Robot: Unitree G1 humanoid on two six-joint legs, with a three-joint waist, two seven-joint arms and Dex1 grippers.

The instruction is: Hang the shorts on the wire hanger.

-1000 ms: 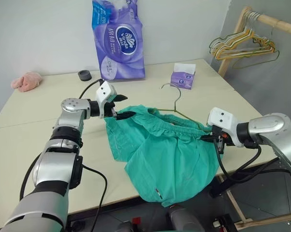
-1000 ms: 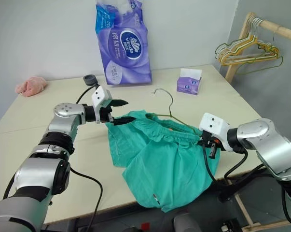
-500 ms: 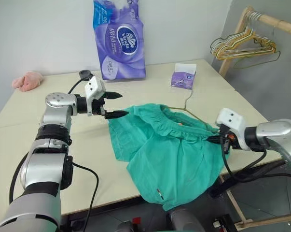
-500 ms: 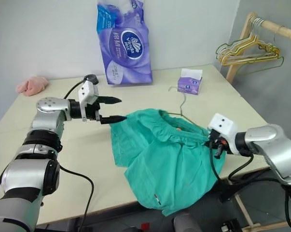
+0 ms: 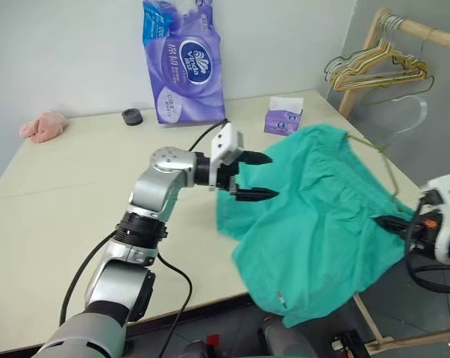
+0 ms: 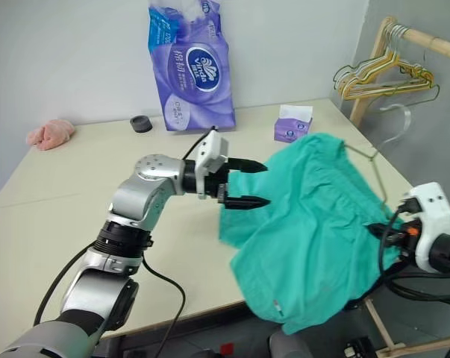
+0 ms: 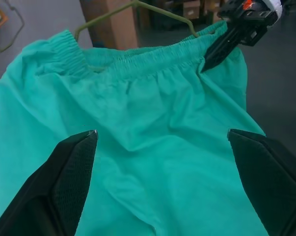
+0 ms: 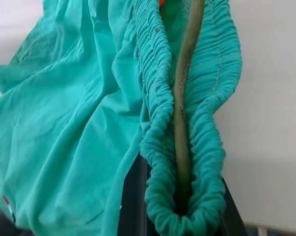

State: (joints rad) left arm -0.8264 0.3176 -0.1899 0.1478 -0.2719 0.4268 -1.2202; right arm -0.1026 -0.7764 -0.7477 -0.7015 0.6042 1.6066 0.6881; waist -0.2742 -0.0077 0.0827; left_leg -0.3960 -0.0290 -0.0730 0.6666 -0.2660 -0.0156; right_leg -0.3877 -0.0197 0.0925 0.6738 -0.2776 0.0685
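From the head view I see the shorts point(image 5: 322, 216) lifted off the bench point(image 5: 75, 194) and spread across the centre and right of the frame, their long axis slanting from the waistband at upper centre-right down to the leg hems hanging at lower centre, past the bench's front edge. The waistband runs diagonally from near the small tissue box point(image 5: 283, 119) down toward the right edge of the frame. The wire hanger point(image 5: 374, 153) is threaded through the waistband; a stretch of its green wire shows along the upper right side of the cloth, slanting the same way, and its hook end is blurred, so I cannot tell which way that points. My right tool point(image 5: 395, 224), at the right edge of the frame, is clamped tight on the gathered waistband and the hanger wire together, which the right wrist view shows bunched between its fingers point(image 8: 133, 196). My left tool point(image 5: 260, 177) sits mid-frame with its two fingers spread wide, pointing toward the right at the near side of the shorts and gripping nothing. The big purple tissue pack point(image 5: 181, 63) stands at the back of the bench, upper centre.
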